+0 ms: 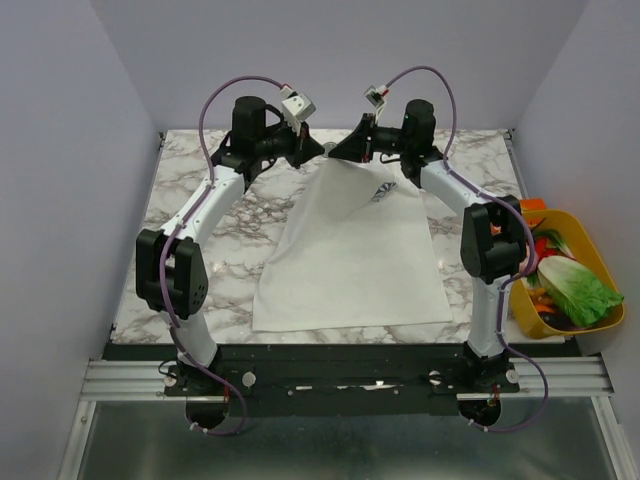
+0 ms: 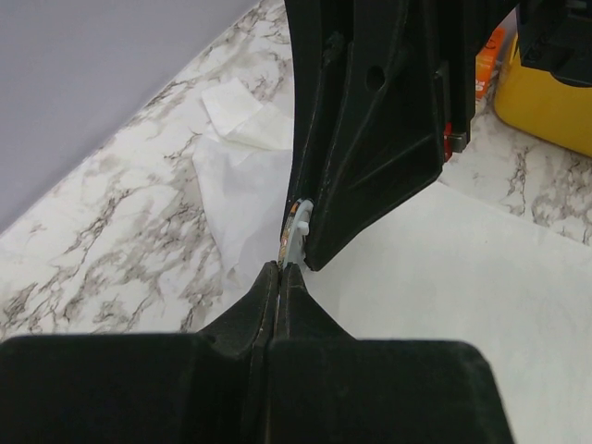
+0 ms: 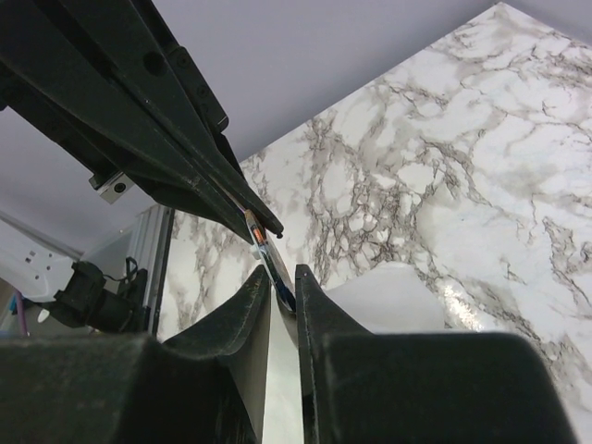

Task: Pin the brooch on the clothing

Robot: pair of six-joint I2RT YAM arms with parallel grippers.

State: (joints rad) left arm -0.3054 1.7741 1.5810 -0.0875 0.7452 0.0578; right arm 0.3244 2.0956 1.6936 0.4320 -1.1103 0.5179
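Brooch point(image 3: 256, 231) beside lifted clothing point(image 1: 345, 260); lettering point(image 1: 384, 191) illegible.

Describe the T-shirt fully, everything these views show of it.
The T-shirt is white, thin-looking cloth, spread on the marble table, hem toward the arms and lying flat. Its far end is pulled up into a peak, creasing the cloth; a small blue print shows beside it. The right gripper is part open at a fold there, and the left gripper, shut on the brooch, meets it.
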